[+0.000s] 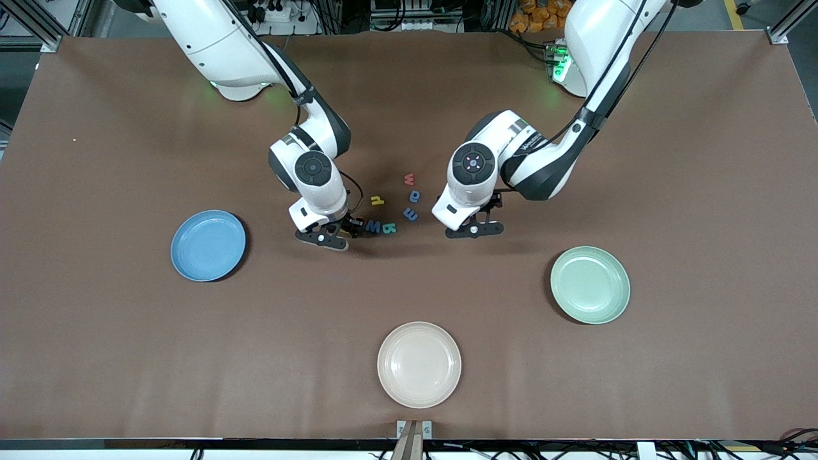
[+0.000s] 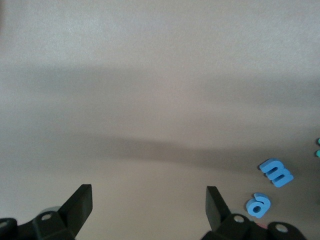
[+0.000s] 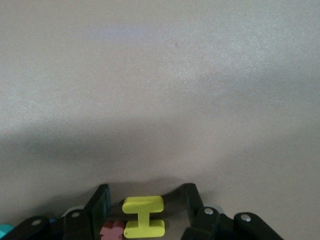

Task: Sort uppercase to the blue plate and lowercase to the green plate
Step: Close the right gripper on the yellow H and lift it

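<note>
Brown desk (image 1: 115, 358) carries blue plate (image 1: 208, 245), green plate (image 1: 590, 284), cream plate (image 1: 418, 364), and foam letters (image 1: 391, 207) clustered at centre.

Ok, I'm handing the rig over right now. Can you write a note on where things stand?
Right gripper: open, down at the table, one finger on each side of the yellow H, not yet gripping it. A red letter lies beside the H.
Left gripper: open, well above bare table beside the blue m and blue a.
The blue W, teal B, yellow h and red w are clustered mid-table between the arms.
Done: nothing. The blue plate and green plate hold no letters.
Left: all capitals go to the blue plate, all small letters to the green plate.
</note>
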Controlling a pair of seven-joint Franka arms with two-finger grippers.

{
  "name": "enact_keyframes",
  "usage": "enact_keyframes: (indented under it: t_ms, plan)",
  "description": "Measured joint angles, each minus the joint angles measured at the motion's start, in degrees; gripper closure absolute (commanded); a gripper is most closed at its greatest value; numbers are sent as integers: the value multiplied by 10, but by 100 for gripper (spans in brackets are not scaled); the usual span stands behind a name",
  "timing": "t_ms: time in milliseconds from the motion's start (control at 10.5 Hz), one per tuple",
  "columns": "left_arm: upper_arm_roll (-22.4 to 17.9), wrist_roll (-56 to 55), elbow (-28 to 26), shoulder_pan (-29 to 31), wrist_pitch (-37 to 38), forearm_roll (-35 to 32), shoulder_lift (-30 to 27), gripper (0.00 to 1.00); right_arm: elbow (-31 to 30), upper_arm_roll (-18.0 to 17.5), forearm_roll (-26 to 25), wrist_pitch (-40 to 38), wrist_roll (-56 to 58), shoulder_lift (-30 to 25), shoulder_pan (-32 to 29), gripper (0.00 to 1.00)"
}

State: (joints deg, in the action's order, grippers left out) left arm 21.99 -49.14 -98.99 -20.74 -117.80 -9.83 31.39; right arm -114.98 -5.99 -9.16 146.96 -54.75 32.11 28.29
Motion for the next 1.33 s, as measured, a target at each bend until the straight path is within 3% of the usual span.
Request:
enact_keyframes:
  t_ms: [190,667,952,1333]
  plan:
    - [0,0,5,-1,0,0,0,0,0,0,0,-4,2,-1,0,46]
    - [0,0,5,-1,0,0,1,0,0,-5,-1,-18,9,-3,0,51]
    - [1,0,6,-1,0,0,3,0,0,-8,-1,-23,12,-4,-2,64]
    - [1,0,7,-1,0,0,3,0,-2,-10,-2,-36,13,-10,-3,72]
